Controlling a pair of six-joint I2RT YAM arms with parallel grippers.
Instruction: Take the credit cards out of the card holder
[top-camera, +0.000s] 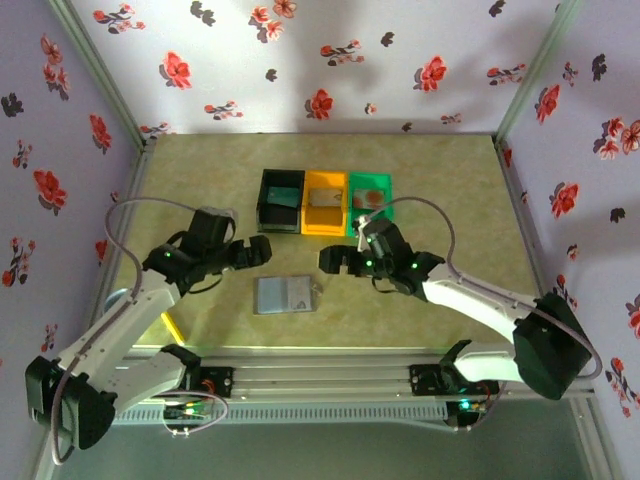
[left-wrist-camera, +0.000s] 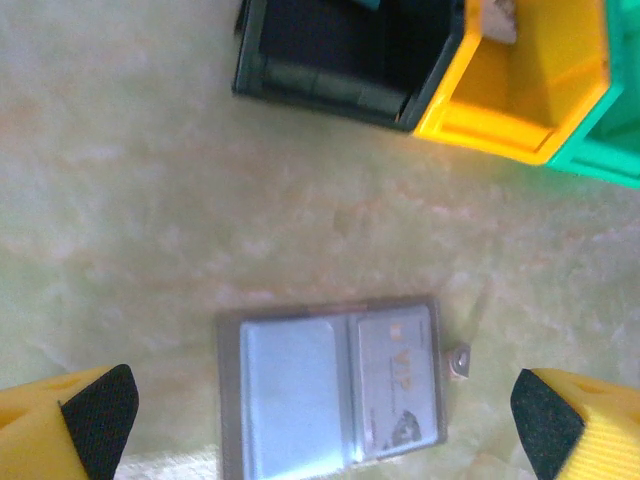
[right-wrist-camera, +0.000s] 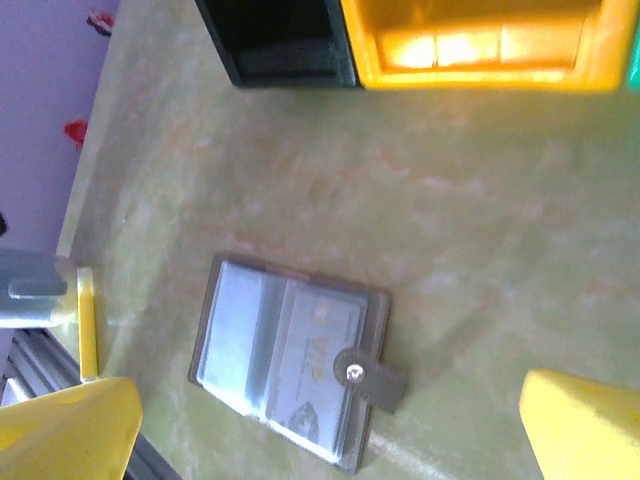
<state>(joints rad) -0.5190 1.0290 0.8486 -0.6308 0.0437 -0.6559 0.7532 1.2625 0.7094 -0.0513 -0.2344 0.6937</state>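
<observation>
Yellow-green worktop (top-camera: 450, 200), card holder (top-camera: 286, 295) lying open on it, left end effector (top-camera: 260, 253) and right end effector (top-camera: 330, 262) both spread wide.

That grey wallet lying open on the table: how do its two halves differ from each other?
On the card holder, the plain half shows a blank pale blue face, while the lettered half looks greyer and bears VIP lettering. The snap tab sits at the lettered half's outer edge; the plain half has none. Both halves look about the same size and lie flat on the table.
</observation>
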